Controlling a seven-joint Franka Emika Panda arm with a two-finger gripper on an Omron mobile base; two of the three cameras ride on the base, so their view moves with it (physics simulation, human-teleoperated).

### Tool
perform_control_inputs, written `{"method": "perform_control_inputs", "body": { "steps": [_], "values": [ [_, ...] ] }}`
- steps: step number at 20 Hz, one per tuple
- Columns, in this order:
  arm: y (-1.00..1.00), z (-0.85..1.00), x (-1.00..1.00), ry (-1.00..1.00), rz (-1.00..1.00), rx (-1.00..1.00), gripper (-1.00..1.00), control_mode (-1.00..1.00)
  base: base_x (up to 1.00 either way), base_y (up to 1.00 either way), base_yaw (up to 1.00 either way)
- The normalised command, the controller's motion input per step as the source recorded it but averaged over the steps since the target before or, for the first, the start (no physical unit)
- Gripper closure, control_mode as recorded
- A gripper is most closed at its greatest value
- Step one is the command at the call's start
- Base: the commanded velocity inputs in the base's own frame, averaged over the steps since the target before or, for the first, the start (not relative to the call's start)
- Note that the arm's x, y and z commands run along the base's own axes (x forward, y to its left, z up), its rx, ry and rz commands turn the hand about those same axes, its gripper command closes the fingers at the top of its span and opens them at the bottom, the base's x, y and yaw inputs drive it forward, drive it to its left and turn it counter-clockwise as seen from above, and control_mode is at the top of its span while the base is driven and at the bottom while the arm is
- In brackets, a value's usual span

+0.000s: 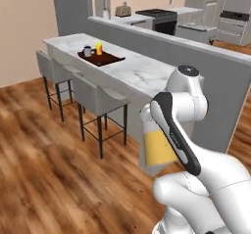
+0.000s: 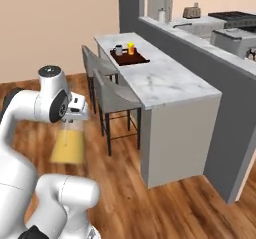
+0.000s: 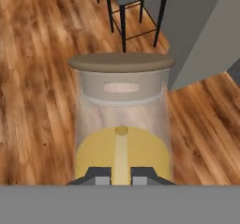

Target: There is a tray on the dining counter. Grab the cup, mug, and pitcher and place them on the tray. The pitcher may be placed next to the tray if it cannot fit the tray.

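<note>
My gripper [image 3: 121, 175] is shut on the pitcher [image 3: 122, 124], a clear glass carafe of orange liquid with a brown cork lid. It hangs above the wood floor, short of the near end of the dining counter [image 1: 142, 74]. The pitcher [image 1: 156, 147] is partly hidden behind my forearm in the left base view, and in the right base view the pitcher [image 2: 68, 143] hangs below the gripper [image 2: 74, 119]. At the counter's far end lies the dark reddish-brown tray [image 1: 101, 58]. The grey mug [image 1: 87, 51] and the yellow cup [image 1: 99, 48] stand on it side by side.
Two grey bar stools [image 1: 100, 98] [image 1: 56, 71] stand along the counter's left side. A low grey wall [image 1: 215, 81] runs behind the counter, with the stove [image 1: 159, 15] and cabinets beyond. Open wood floor [image 1: 44, 169] lies to the left.
</note>
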Motion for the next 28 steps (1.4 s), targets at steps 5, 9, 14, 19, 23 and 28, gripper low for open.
{"method": "perform_control_inputs", "body": {
  "steps": [5, 9, 14, 19, 23, 28],
  "values": [
    [0.00, 0.00, 0.00, 0.00, 0.00, 0.00, 1.00, 1.00, 0.20, 1.00, -0.47],
    [0.00, 0.00, 0.00, 0.00, 0.00, 0.00, 1.00, 1.00, 0.17, 1.00, -0.48],
    [0.00, 0.00, 0.00, 0.00, 0.00, 0.00, 1.00, 1.00, 0.23, 1.00, -0.49],
    [0.00, 0.00, 0.00, 0.00, 0.00, 0.00, 1.00, 1.00, 0.22, 1.00, -0.53],
    [0.00, 0.00, 0.00, 0.00, 0.00, 0.00, 1.00, 1.00, 0.02, 1.00, -0.53],
    [0.00, 0.00, 0.00, 0.00, 0.00, 0.00, 1.00, 1.00, 0.00, 1.00, -0.51]
  ]
}}
